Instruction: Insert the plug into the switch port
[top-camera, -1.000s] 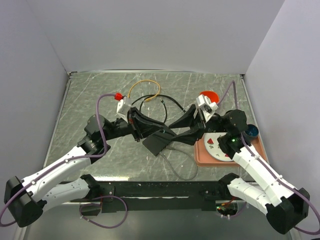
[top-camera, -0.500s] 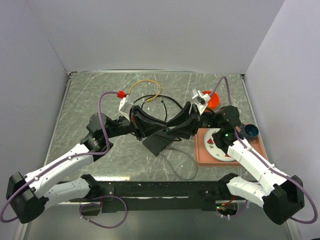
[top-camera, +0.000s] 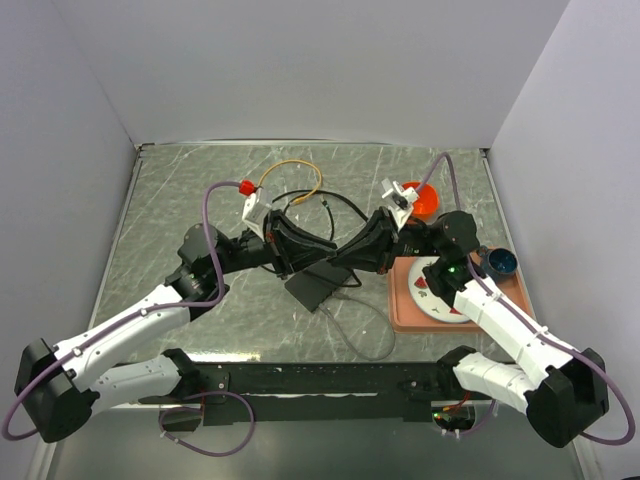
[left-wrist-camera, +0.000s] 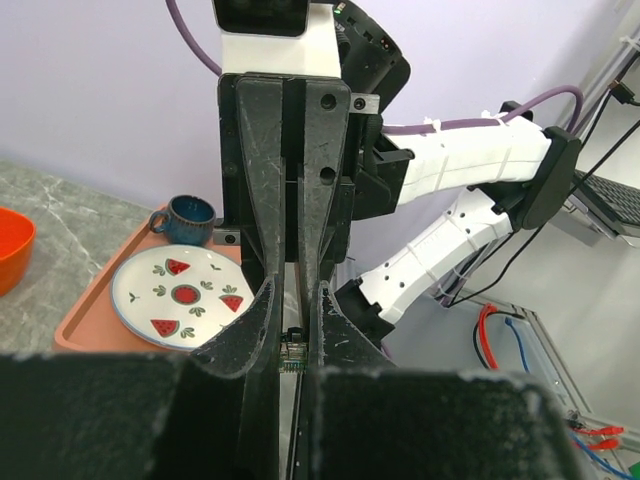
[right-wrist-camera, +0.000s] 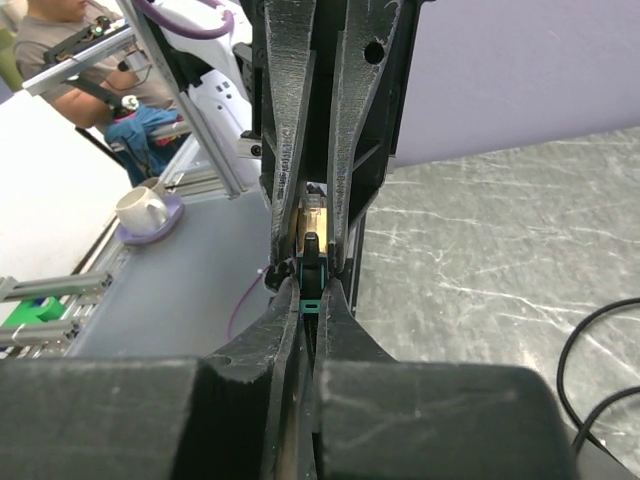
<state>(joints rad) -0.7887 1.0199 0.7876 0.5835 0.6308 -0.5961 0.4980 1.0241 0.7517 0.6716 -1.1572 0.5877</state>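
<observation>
Both grippers meet tip to tip above the middle of the table. The plug (left-wrist-camera: 292, 352), clear with a green boot (right-wrist-camera: 311, 285), is pinched between the fingers of both. My left gripper (left-wrist-camera: 293, 310) (top-camera: 322, 248) is shut on it from the left. My right gripper (right-wrist-camera: 312, 290) (top-camera: 348, 255) is shut on its boot end from the right. The switch (top-camera: 318, 285), a flat matte-black box, lies on the table just below and in front of the meeting point, apart from both grippers. Its sockets do not show.
The black cable (top-camera: 310, 205) loops behind the grippers, with a yellow cable (top-camera: 290, 170) farther back. At the right stand an orange bowl (top-camera: 424, 199) and a pink tray (top-camera: 400, 318) that holds a watermelon plate (top-camera: 436, 290) and a blue cup (top-camera: 500, 263).
My right gripper has moved only a little, beside the left one, and its jaws have closed on the plug. The left gripper stays shut and has shifted slightly.
</observation>
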